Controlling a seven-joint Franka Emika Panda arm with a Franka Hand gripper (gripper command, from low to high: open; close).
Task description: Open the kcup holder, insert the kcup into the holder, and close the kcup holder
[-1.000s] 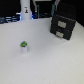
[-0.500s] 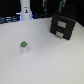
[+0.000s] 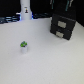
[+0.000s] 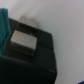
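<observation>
The kcup holder (image 3: 64, 25) sits far on the exterior view's right, both drawers shut — in the wrist view its black body (image 4: 30, 55) fills the frame's lower left, so the arm is judged nearer it. The kcup (image 3: 23, 46) stands upright, well apart, nearer and left. Finger spread: cannot tell.

No legible text/labels in either view.

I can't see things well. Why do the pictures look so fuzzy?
Exterior view: soft and low in detail, so the kcup is a small blur with a faint shadow. Wrist view: very close to the kcup holder, so its edges smear; its pale handle looks washed out.
</observation>
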